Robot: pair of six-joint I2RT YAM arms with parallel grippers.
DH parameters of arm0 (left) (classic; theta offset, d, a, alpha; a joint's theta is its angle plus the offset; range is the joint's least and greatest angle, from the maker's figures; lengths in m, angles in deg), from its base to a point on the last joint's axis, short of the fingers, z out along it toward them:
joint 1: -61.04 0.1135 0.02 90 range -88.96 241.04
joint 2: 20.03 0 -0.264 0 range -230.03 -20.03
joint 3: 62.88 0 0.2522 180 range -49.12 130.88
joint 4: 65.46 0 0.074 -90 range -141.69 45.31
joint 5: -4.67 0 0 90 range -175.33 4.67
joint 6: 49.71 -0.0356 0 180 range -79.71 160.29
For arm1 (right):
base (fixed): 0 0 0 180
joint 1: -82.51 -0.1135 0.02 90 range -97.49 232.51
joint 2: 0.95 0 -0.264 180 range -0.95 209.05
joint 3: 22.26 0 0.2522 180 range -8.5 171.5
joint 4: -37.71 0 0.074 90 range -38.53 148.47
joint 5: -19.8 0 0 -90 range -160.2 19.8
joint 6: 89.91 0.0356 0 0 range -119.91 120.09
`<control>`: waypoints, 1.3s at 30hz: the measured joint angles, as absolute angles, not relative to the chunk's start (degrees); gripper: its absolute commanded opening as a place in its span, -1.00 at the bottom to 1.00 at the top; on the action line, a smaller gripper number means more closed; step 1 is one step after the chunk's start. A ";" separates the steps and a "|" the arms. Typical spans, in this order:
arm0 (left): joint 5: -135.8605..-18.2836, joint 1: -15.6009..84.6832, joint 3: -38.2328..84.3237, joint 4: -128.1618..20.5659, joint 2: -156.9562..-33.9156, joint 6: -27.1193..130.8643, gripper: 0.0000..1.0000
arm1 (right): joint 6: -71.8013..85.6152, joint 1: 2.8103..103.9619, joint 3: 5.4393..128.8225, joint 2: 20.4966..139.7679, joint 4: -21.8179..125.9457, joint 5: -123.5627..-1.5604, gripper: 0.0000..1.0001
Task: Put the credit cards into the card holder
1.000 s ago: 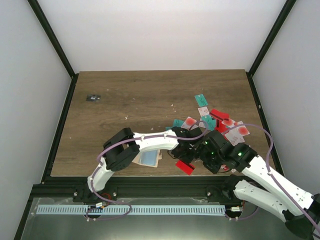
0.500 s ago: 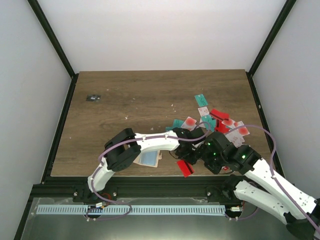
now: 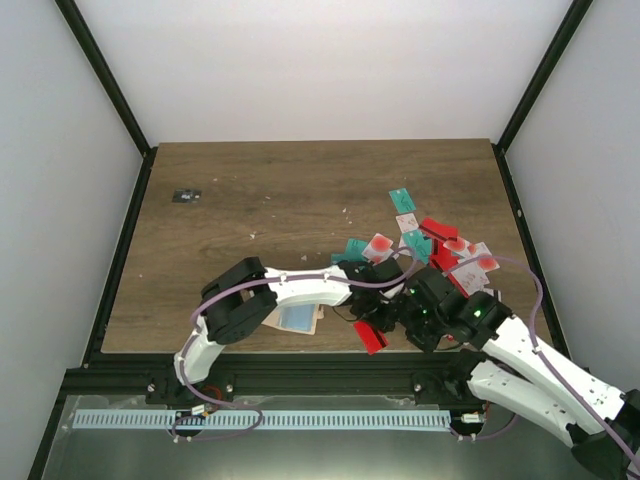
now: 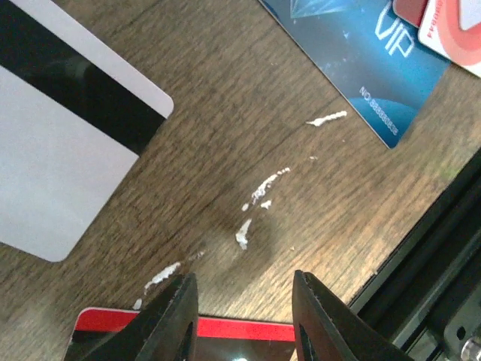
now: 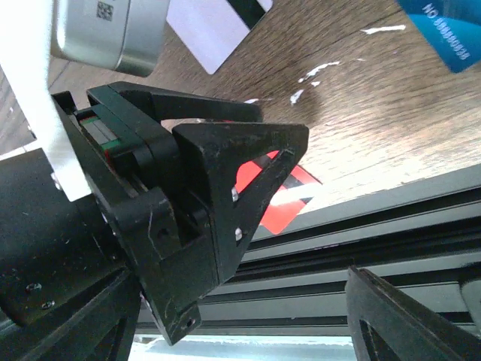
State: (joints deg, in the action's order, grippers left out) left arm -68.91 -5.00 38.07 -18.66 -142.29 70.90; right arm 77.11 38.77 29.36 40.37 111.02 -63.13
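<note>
A red card (image 3: 370,335) with a black stripe lies near the table's front edge. My left gripper (image 3: 372,318) hangs right over it, jaws apart; in the left wrist view (image 4: 240,282) the red card (image 4: 240,329) shows between and under the fingertips. My right gripper (image 3: 398,318) is wide open just to the right, and its view (image 5: 240,301) is filled by the left gripper's finger (image 5: 240,173) with the red card (image 5: 282,203) behind. The beige card holder (image 3: 318,318) lies under the left arm with a blue card (image 3: 296,318) on it. More cards (image 3: 430,240) are piled at the right.
A white card with a black stripe (image 4: 68,143) and a blue VIP card (image 4: 361,53) lie on the wood close to the grippers. The black frame rail (image 5: 376,248) runs along the front edge. A tiny dark object (image 3: 186,195) sits far left.
Both arms have shifted only slightly around the red card, the right wrist a little to the left. The red card stays near the front edge.
</note>
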 measured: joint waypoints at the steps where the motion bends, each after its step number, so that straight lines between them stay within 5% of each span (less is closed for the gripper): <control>1: -68.91 -5.00 37.11 -19.16 -141.72 70.88 -0.26 | 77.08 38.77 28.71 40.42 110.93 -62.72 0.52; 17: -68.95 -5.11 28.41 -24.06 -136.47 71.54 -0.24 | 76.69 38.44 26.52 41.73 105.29 -57.23 0.52; 39: -72.03 -2.20 27.52 -11.69 -129.98 70.20 -0.26 | 72.27 38.44 19.31 38.34 88.16 -50.65 0.68</control>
